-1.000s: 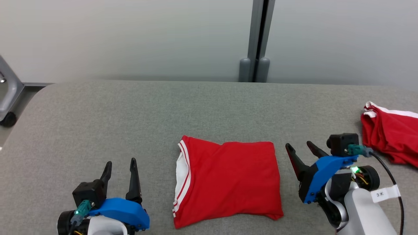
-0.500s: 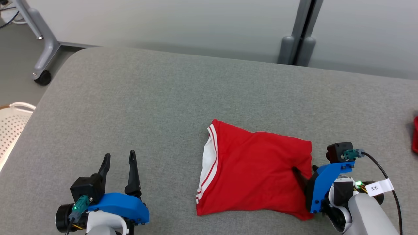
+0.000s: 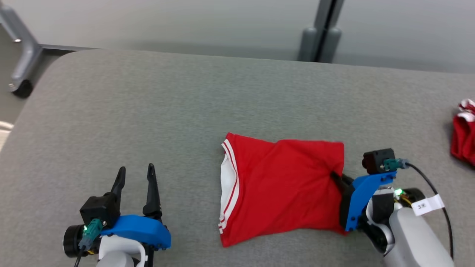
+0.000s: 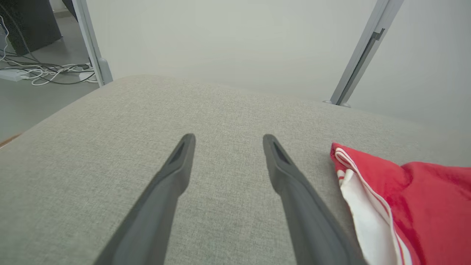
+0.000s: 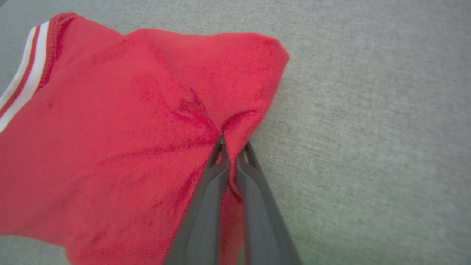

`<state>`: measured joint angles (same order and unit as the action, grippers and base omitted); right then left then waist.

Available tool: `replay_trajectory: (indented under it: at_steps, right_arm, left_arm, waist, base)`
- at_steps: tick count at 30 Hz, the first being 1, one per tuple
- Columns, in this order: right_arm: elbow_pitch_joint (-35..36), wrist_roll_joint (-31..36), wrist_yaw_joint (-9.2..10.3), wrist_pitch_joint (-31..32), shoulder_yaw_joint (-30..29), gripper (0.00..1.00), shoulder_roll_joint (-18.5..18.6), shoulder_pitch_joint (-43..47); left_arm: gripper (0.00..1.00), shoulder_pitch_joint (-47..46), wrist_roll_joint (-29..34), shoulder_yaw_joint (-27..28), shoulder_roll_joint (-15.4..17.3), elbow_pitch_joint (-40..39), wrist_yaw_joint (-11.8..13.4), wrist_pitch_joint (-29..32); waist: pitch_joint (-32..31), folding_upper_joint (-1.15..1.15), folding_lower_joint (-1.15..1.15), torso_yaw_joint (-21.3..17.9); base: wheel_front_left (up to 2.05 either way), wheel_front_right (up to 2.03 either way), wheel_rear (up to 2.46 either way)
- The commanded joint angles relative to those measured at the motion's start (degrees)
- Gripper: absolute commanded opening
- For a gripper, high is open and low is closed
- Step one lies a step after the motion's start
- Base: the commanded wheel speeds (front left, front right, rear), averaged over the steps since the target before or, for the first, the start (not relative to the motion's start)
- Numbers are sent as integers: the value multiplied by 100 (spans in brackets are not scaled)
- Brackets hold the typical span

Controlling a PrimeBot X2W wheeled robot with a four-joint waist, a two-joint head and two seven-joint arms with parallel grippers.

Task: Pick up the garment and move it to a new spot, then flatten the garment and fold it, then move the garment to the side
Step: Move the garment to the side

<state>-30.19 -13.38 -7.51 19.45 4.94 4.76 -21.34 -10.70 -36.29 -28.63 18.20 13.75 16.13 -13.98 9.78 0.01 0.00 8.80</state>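
Presently: right hand [image 5: 234, 143], fingers pinched shut on the edge of the folded red garment [image 3: 282, 185], which spreads leftward from it over the grey table [image 3: 148, 104]. Left hand [image 3: 136, 168], fingers apart, beyond the garment's striped side. Second red cloth [image 3: 464, 137], well off to the right.

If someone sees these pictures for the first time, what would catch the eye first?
First comes the folded red garment in the middle of the grey table. The right gripper has its jaws shut on the garment's right edge, puckering the cloth, while the left gripper sits open at the lower left, apart from it. A second garment, also red, lies at the table's far right.
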Motion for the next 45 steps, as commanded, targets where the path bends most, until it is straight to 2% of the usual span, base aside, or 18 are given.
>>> replay_trajectory:
  at_steps: [1, 7, 13, 15, 22, 28, 33, 37, 45]
  right_arm:
    - [75, -44, 3, -60, -17, 0, 164, -94]
    - [462, -135, 2, -69, -106, 0, 591, -218]
    - [761, -186, 2, -61, -321, 0, 803, -268]
    - [843, -207, 1, -70, -371, 0, 782, -274]
    - [925, -227, 1, -132, -419, 0, 691, -363]
    - [892, -182, 1, -181, -371, 0, 635, -529]
    - [883, -303, 1, -17, -155, 0, 881, -868]
    - [770, -90, 1, 182, -196, 0, 1396, -1199]
    - [691, -160, 1, 738, -402, 0, 2443, -1600]
  left_arm:
    - [100, -67, 32, -27, -10, -34, 24, -13]
    - [100, -265, 132, -165, -81, -112, -3, 76]
    - [100, -511, 266, -288, 8, -133, -21, 199]
    - [100, -580, 307, -285, 69, -148, -21, 260]
    - [100, -750, 361, -306, 194, -178, -26, 374]
    - [100, -702, 318, -311, 185, -196, 12, 379]
    - [100, -570, 251, -258, 152, -192, 62, 323]
    - [100, -530, 205, -235, 100, -161, 80, 246]
    - [100, -456, 109, -176, -54, -70, 39, 64]
  waist:
    - [-15, -1, 0, -175]
    - [187, -1, 0, -984]
    - [377, -1, 0, -1813]
    - [424, -1, 0, -2015]
    - [495, -1, 0, -2341]
    - [442, -1, 0, -2231]
    - [389, -1, 0, -1934]
    - [349, -1, 0, -1615]
    - [355, -1, 0, -1014]
  base:
    - [0, 0, 0]
    - [0, 0, 0]
    - [0, 0, 0]
    - [0, 0, 0]
    - [0, 0, 0]
    - [0, 0, 0]
    - [0, 0, 0]
    - [0, 0, 0]
    - [0, 0, 0]
